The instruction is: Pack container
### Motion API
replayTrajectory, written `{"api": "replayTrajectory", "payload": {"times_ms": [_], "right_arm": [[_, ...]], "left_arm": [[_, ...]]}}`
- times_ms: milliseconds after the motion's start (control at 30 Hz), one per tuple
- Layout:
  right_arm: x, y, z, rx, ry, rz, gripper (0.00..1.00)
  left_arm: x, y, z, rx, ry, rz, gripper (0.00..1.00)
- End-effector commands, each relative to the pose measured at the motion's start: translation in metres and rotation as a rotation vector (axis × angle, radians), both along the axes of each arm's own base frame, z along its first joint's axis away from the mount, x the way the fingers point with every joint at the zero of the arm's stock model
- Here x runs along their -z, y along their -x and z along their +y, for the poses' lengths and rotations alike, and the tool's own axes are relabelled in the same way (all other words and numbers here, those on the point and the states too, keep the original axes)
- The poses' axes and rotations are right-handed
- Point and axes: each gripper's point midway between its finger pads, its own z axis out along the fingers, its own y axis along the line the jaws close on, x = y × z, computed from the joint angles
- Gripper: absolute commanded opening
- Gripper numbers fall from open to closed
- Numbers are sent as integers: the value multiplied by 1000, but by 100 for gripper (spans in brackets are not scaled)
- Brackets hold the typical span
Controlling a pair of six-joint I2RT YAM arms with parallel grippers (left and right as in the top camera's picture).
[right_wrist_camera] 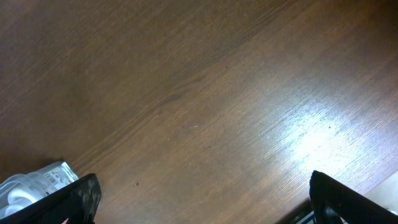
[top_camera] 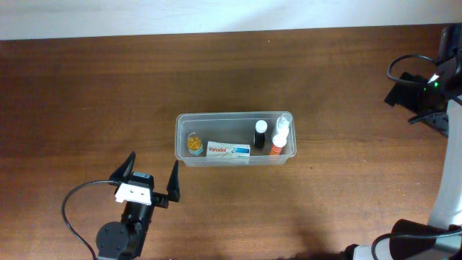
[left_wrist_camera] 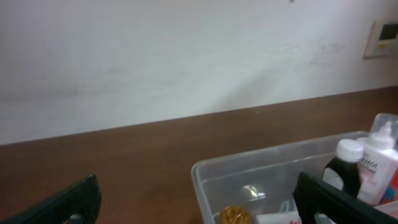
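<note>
The container, a clear rectangular tub, stands at the middle of the brown table. Inside lie a gold-lidded little jar, a Panadol box, a black bottle with a white cap and a white and orange bottle. My left gripper sits just off the tub's near left corner, open and holding nothing. In the left wrist view the gripper frames the tub's rim and the jar. My right gripper hangs open over bare wood, far to the tub's right.
The right arm with its cables stands at the table's far right edge. A white wall runs behind the table. A bit of clear plastic shows at the lower left of the right wrist view.
</note>
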Motion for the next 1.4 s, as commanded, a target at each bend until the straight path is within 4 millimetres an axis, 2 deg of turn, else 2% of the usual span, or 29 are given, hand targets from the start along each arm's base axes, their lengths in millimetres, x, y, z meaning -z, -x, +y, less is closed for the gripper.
{"api": "replayTrajectory", "payload": {"times_ms": [0,400,500,533,1367], "right_arm": [[-8,1,-3,5,22,-20,98],[-8,1,-3,5,22,-20,98],[-8,1,-3,5,22,-20,98],[-8,1,-3,5,22,-20,98],[-8,1,-3,5,22,-20,98]], "left_arm": [[7,1,5,-14,-13,-17,99],[28,4,38,-132,-18,27,99],[44,5,43,-154,-21,89,99],[43,5,45,-161,-21,85,100],[43,4,45,-164,-21,85,99]]}}
